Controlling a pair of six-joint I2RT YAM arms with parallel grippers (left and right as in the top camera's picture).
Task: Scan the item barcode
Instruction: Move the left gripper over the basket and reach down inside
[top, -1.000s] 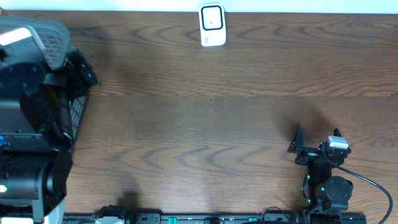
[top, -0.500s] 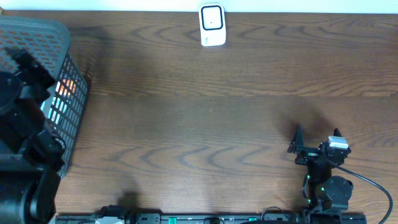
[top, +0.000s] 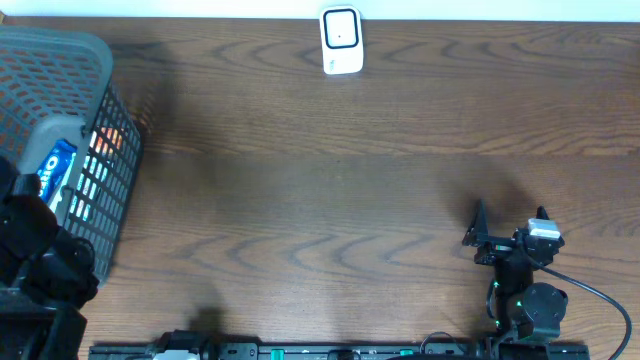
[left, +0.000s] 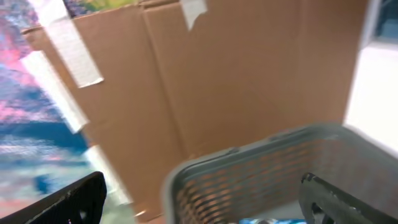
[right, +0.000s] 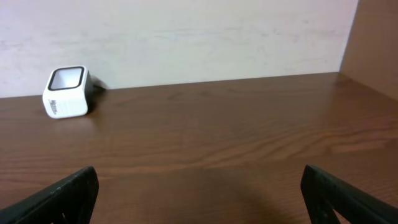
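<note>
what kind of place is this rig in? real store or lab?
Likely a mock checkout bench, not a real store: a white barcode scanner on a wooden table, a grey basket holding packaged goods, and taped cardboard behind it.

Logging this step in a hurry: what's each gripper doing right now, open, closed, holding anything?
Left gripper: open, holding nothing, at the basket.
Right gripper: open, holding nothing, facing the scanner.

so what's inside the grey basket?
A blue packet near the basket rim, plus something orange seen through the mesh wall. The left arm and wall hide the rest.
</note>
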